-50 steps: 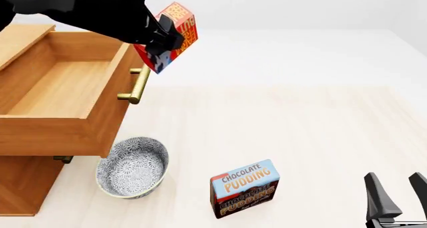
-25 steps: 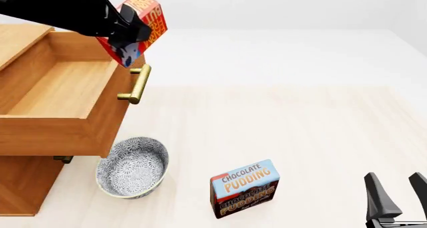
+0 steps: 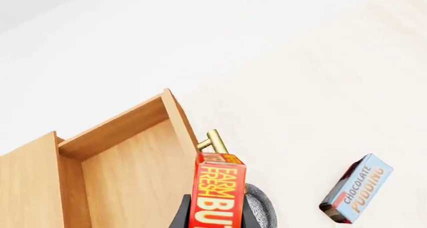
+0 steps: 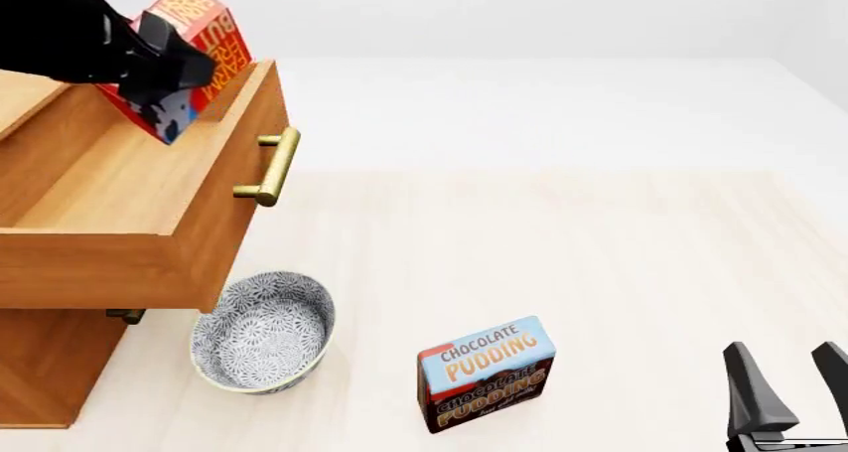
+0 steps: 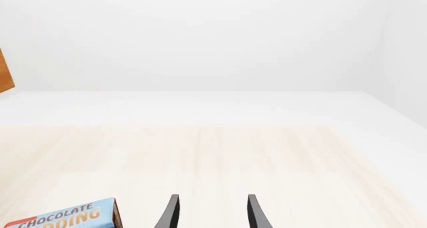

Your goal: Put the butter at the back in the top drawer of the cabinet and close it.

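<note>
Here the left gripper point(image 4: 159, 70) is clenched on the butter point(image 4: 199, 45), holding it tilted in the air above the top drawer point(image 4: 146, 189), near the inner side of the drawer's front panel. The drawer stands pulled out of the cabinet point(image 4: 40, 368), its brass handle point(image 4: 272, 166) facing the table. The right gripper point(image 4: 784, 392) rests low at the near right, fingers apart and holding nothing. A patterned bowl point(image 4: 261, 333) sits beside the cabinet, and the pudding box point(image 4: 486, 373) stands to the bowl's right.
</note>
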